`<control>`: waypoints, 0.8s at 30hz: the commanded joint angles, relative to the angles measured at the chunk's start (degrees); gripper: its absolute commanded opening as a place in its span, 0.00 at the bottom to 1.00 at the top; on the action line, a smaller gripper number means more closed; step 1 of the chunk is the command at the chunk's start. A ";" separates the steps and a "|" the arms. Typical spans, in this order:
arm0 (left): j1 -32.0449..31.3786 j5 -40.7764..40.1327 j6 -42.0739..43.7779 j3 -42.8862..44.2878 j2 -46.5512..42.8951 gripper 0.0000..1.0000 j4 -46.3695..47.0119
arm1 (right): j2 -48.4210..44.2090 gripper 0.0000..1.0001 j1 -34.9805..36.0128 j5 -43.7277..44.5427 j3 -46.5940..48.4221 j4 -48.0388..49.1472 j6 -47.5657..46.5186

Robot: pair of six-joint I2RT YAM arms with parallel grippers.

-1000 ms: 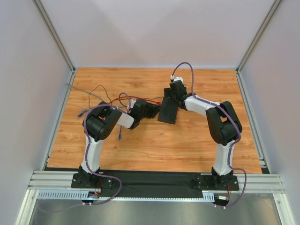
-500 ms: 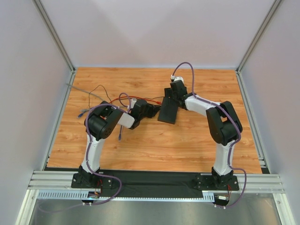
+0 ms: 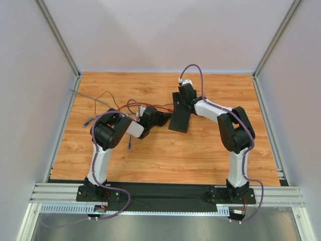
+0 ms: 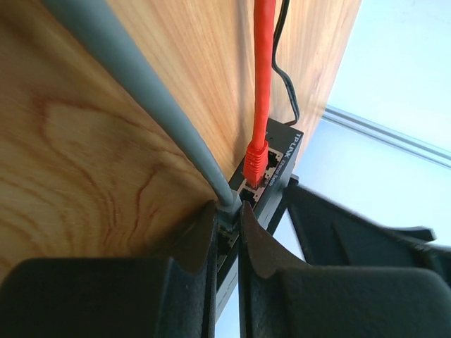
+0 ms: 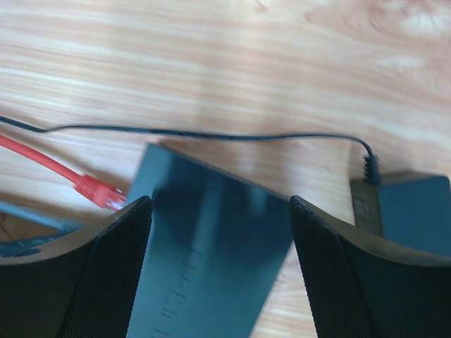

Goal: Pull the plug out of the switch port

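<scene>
The switch (image 3: 180, 120) is a flat black box lying mid-table. In the left wrist view its port edge (image 4: 276, 169) holds a red plug (image 4: 256, 163), with a grey cable's plug (image 4: 229, 205) in a port beside it. My left gripper (image 4: 227, 215) is shut on the grey plug, right at the port edge; in the top view it (image 3: 164, 118) sits at the switch's left side. My right gripper (image 5: 220, 211) is open, its fingers straddling the switch body (image 5: 211, 246) from above. In the top view it (image 3: 179, 106) is over the switch's far end.
A red cable (image 3: 150, 106) runs left from the switch, and a thin black cable (image 3: 103, 95) passes behind it. A grey cable (image 3: 83, 93) trails toward the left wall. A small black power-adapter block (image 5: 416, 211) lies right of the switch with its black lead (image 5: 211, 135).
My right wrist has shifted a little to the left and farther back over the switch. The left gripper and the switch have not moved.
</scene>
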 commanded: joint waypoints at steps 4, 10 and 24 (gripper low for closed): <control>0.02 -0.29 3.40 -2.71 1.37 0.00 -2.95 | 3.87 0.81 3.12 4.14 6.64 -2.75 -3.51; 0.11 -0.82 4.28 -3.07 1.45 0.00 -1.63 | 4.66 0.81 3.21 3.71 7.35 -3.63 -3.68; 0.02 -2.83 5.86 -3.85 1.02 0.00 0.56 | 6.24 0.80 5.66 5.72 7.35 -9.25 -8.34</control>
